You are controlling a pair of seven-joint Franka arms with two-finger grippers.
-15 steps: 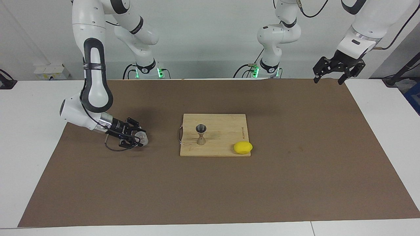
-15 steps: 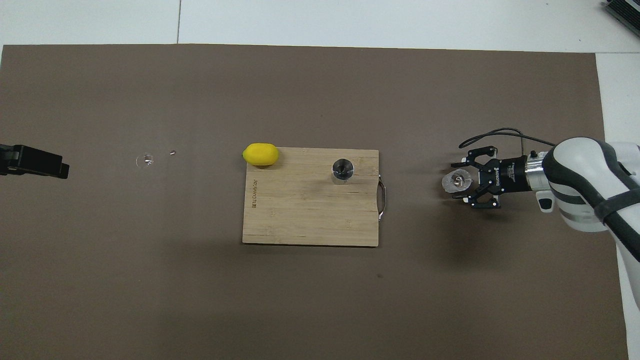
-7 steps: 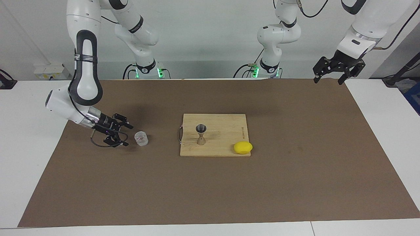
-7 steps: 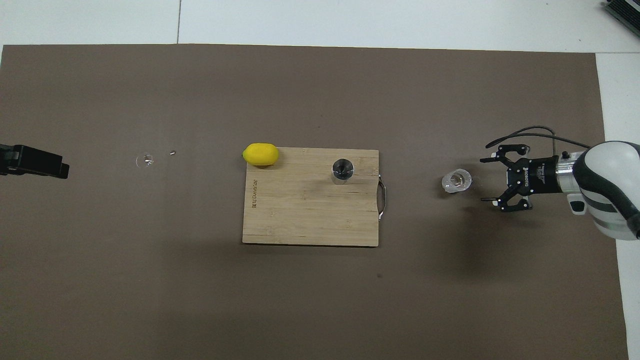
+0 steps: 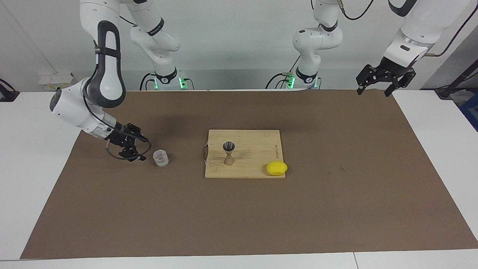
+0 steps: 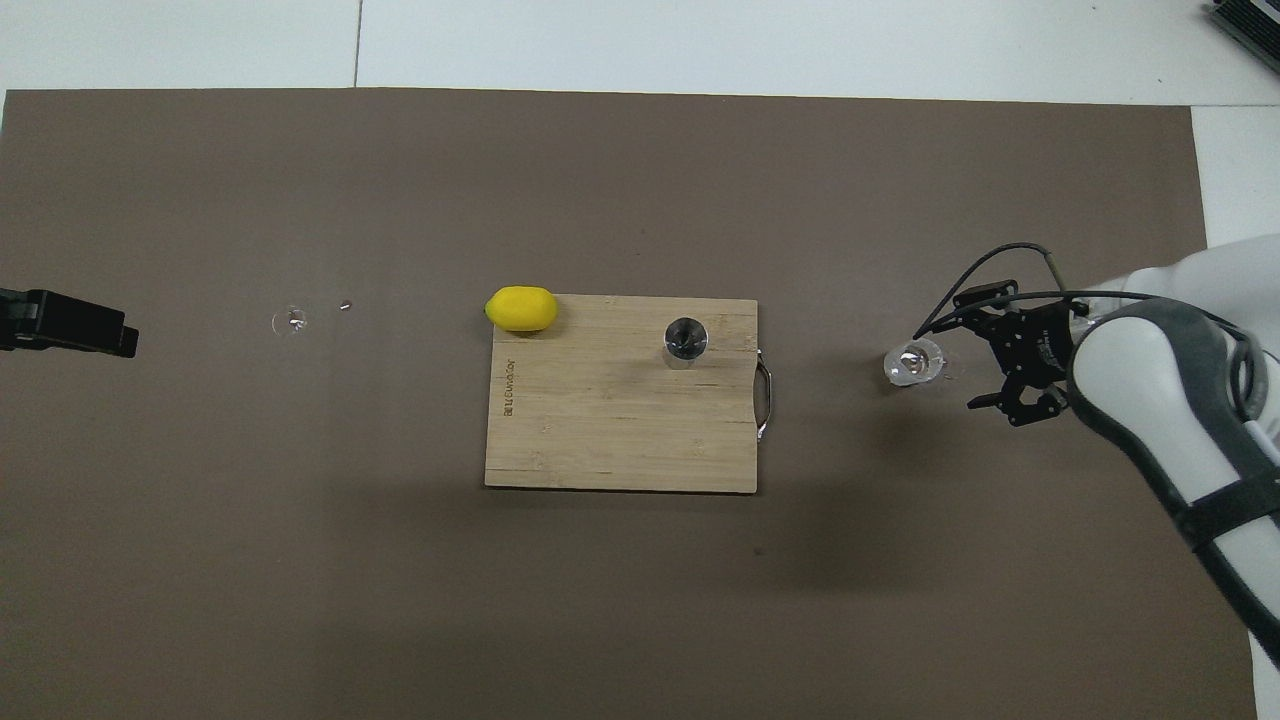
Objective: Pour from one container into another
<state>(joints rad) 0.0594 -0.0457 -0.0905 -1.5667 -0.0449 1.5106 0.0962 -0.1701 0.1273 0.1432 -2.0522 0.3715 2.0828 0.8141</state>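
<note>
Since a second ago the right tool (image 5: 139,149) has let go of the clear glass cup (image 5: 161,157) and drawn back toward the right arm's end of the desk, lifting a little; the cup has stayed put, upright on the brown mat (image 5: 239,216), just beside the tool's spread fingertips and not touching them. The metal jigger (image 5: 228,152) stands upright on the wooden cutting board (image 5: 257,140), well apart from the cup, with the lemon (image 5: 276,168) at the board's corner toward the left arm's end. The left tool (image 5: 384,80) hangs with its fingers spread high over the middle of the mat's edge at the left arm's end, waiting. Whether the jigger already holds anything cannot be told; the overhead view shows a small something in the bottom of the cup (image 6: 913,362). With the cup set down and released, the step in hand looks like a withdrawal. To do it well, the tool should back straight away along its own axis with fingers kept wide, so neither one clips the light, tippable glass, and rise only once clear of the rim.
</note>
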